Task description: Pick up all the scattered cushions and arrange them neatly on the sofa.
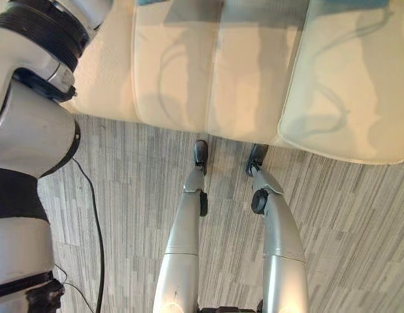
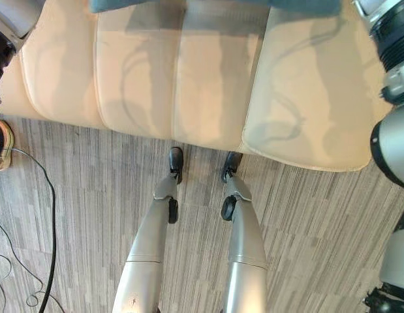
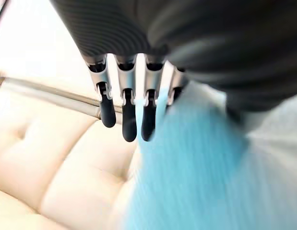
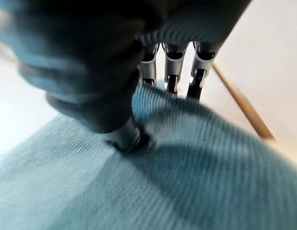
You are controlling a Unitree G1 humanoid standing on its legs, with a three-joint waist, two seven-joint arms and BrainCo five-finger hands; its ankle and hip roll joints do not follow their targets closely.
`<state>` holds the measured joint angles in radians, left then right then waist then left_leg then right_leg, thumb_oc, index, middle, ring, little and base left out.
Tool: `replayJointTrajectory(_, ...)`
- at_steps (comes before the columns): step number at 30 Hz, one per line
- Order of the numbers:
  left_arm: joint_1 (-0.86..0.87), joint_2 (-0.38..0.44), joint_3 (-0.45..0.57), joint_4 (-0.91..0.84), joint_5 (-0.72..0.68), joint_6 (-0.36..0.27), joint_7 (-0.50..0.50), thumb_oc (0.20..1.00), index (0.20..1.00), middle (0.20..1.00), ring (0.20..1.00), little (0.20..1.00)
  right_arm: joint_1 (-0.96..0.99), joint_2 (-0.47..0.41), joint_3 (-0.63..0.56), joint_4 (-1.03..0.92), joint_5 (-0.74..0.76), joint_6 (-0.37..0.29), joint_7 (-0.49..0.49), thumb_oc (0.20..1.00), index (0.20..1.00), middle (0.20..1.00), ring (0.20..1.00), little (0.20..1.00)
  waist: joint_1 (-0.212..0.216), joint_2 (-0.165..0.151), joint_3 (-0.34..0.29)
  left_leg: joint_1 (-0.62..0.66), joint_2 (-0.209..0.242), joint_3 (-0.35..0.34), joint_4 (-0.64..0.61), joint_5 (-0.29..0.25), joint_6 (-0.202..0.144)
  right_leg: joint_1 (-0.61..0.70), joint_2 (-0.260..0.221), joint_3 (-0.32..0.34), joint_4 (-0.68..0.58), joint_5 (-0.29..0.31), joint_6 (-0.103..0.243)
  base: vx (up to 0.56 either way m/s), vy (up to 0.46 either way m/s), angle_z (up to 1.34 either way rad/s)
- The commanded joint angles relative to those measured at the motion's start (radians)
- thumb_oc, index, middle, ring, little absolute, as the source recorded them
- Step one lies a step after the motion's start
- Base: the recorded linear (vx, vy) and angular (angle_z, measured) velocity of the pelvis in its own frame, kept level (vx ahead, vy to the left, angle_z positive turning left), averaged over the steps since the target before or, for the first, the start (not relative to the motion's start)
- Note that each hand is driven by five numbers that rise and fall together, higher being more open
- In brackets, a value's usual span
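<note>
Your right hand (image 4: 124,129) pinches the blue cushion (image 4: 196,182) at the sofa (image 1: 188,72) back (left hand (image 3: 129,115) relaxed, cushion just beside its fingertips).

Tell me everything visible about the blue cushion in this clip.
The blue cushion is light blue-teal with a fine woven, ribbed-looking fabric, soft enough to dent where it is gripped. The right robot hand pinches its edge, thumb pressed on top and fingers behind. The left robot hand lies against its other side with straight fingers. A strip of it shows above the cream sofa. Its full shape cannot be seen.
</note>
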<state>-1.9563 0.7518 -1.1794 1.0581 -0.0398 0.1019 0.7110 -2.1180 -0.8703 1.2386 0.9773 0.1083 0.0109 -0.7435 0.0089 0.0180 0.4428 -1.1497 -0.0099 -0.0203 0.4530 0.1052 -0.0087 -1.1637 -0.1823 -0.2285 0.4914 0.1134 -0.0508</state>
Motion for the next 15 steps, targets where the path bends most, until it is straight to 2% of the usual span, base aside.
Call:
replayJointTrajectory(1, -0.137, 0.063, -0.036, 0.103, 0.102, 0.032, 0.047, 1.0, 1.0, 1.0, 1.0, 1.0, -0.163, -0.058, 0.097, 0.067, -0.14, 0.047, -0.111, 1.0, 1.0, 1.0, 1.0, 1.0, 0.005, -0.015, -0.035, 0.053, -0.017, -0.018, 0.084, -0.172, -0.045, 0.116, -0.007, 0.075, 0.047, -0.224, 0.156, 0.02, 0.003, -0.04)
replayJointTrajectory(7, -0.05, 0.17, -0.052, 0.144, 0.214, 0.081, 0.022, 1.0, 1.0, 1.0, 1.0, 1.0, -0.092, -0.111, 0.145, 0.109, -0.236, 0.098, -0.107, 1.0, 1.0, 1.0, 1.0, 1.0, -0.007, -0.018, -0.046, 0.067, -0.016, -0.02, 0.075, -0.17, -0.05, 0.121, 0.006, 0.079, 0.04, -0.226, 0.149, 0.0, 0.0, -0.01)
replayJointTrajectory(8, -0.048, 0.17, -0.052, 0.143, 0.215, 0.082, 0.021, 1.0, 1.0, 1.0, 1.0, 1.0, -0.089, -0.111, 0.143, 0.108, -0.238, 0.099, -0.107, 1.0, 1.0, 1.0, 1.0, 1.0, -0.008, -0.019, -0.046, 0.07, -0.016, -0.02, 0.074, -0.17, -0.05, 0.123, 0.006, 0.079, 0.038, -0.226, 0.149, -0.03, -0.012, -0.04)
replayJointTrajectory(11, -0.004, 0.244, -0.053, 0.14, 0.261, 0.085, 0.001, 1.0, 1.0, 1.0, 1.0, 1.0, -0.029, -0.155, 0.161, 0.107, -0.327, 0.118, -0.094, 1.0, 1.0, 1.0, 1.0, 1.0, -0.017, -0.03, -0.049, 0.113, -0.01, -0.023, 0.054, -0.168, -0.054, 0.162, 0.013, 0.08, 0.016, -0.225, 0.147, -0.02, -0.019, -0.08)
replayJointTrajectory(13, 0.055, 0.279, 0.023, 0.136, 0.233, 0.078, -0.014, 1.0, 1.0, 1.0, 1.0, 1.0, 0.004, -0.196, 0.142, 0.085, -0.331, 0.112, -0.08, 1.0, 1.0, 1.0, 1.0, 1.0, -0.02, -0.025, -0.046, 0.143, -0.006, -0.023, 0.039, -0.165, -0.056, 0.187, 0.015, 0.082, 0.005, -0.224, 0.145, -0.02, -0.013, -0.15)
replayJointTrajectory(15, 0.146, 0.304, 0.151, 0.085, 0.154, 0.054, -0.01, 1.0, 1.0, 1.0, 1.0, 1.0, 0.094, -0.238, 0.043, 0.043, -0.302, 0.124, -0.087, 1.0, 1.0, 1.0, 1.0, 1.0, -0.021, -0.02, -0.03, 0.19, -0.002, -0.022, 0.015, -0.163, -0.058, 0.232, 0.02, 0.081, -0.017, -0.221, 0.145, -0.01, -0.016, -0.07)
